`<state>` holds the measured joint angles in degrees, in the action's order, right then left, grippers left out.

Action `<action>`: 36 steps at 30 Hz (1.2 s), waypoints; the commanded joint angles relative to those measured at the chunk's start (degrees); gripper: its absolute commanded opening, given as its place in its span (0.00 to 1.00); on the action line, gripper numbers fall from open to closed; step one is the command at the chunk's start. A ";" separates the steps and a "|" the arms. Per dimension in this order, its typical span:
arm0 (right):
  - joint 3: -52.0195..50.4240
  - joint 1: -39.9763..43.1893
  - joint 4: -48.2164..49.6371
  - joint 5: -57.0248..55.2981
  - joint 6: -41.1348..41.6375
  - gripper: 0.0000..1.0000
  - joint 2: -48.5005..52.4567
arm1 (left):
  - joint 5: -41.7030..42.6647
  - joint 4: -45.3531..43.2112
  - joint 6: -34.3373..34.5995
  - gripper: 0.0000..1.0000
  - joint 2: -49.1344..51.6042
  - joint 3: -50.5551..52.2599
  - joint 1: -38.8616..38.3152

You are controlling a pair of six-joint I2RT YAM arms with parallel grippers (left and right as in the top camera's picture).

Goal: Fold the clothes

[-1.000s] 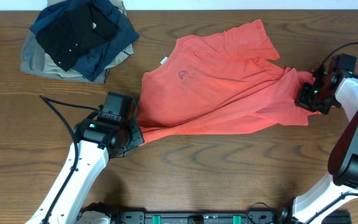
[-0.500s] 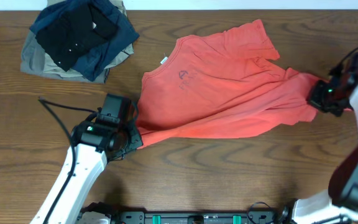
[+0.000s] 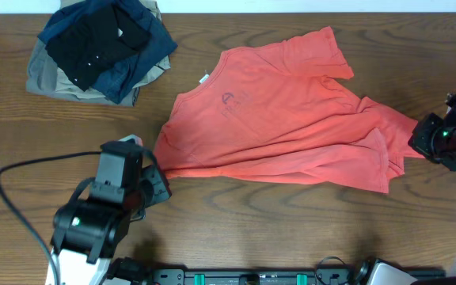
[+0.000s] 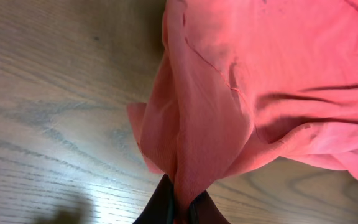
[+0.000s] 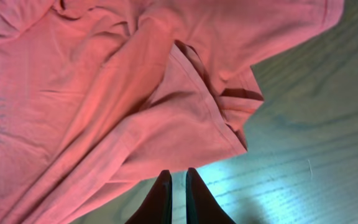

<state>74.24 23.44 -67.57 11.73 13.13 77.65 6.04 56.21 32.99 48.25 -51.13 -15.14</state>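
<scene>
Spreading the shirt point(image 3: 283, 111) flat before any fold looks like the step in hand. It lies rumpled across the middle and right of the overhead frame, chest logo up, on the table point(image 3: 291, 237). The left gripper point(image 4: 180, 198), at lower left, pinches a bunched corner of the cloth. The right gripper point(image 5: 178, 179), at the far right edge, is only a sliver apart and empty, with the hem just ahead. Next, it probably needs a fresh hold there to pull out the doubled-over flap.

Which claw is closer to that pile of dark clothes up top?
Left. The left claw sits below the pile, slightly right; the right claw is far across the table.
</scene>
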 commanded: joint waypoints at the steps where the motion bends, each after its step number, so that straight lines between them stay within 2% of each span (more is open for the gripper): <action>1: 0.52 0.26 -1.18 -2.75 -0.96 0.10 -0.35 | -0.44 1.31 -0.35 0.06 -1.90 -1.29 -0.11; 3: -0.22 0.26 -1.70 -4.22 -0.92 0.16 -0.13 | -0.44 2.34 -0.33 0.06 -1.90 -1.27 -0.11; 4: -0.92 0.26 -1.55 -4.20 -0.87 0.24 -0.04 | -0.44 2.80 -0.33 0.06 -1.77 -1.20 -0.11; 6: -2.93 0.17 -0.20 -4.22 -0.68 0.48 0.13 | -0.44 3.54 -0.33 0.06 -1.22 -0.96 -0.11; 7: -4.13 0.17 0.63 -4.22 -0.61 0.52 0.28 | -0.44 3.74 -0.33 0.06 -0.90 -0.83 -0.11; 12: -11.06 0.17 6.45 -4.15 -0.26 0.58 1.20 | -0.44 4.37 -0.33 0.06 1.33 -0.68 -0.11; 18: -21.18 0.17 20.26 -3.74 -0.33 0.62 3.06 | -0.46 4.39 -0.33 0.06 4.24 -0.68 -0.11; 21: -24.44 0.17 25.70 -1.38 -1.64 0.59 4.17 | -0.46 4.37 -0.33 0.06 5.49 -0.68 -0.11; 25: -26.38 0.17 30.80 1.90 -3.13 0.51 7.02 | -0.48 4.24 -0.33 0.06 6.95 -0.68 -0.11; 36: -26.38 0.15 32.17 1.88 -3.15 0.23 12.70 | -0.50 3.72 -0.35 0.06 8.28 -0.68 -0.11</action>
<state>48.16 23.44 -35.64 12.93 10.11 89.84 6.02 59.96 32.99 56.31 -51.13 -15.14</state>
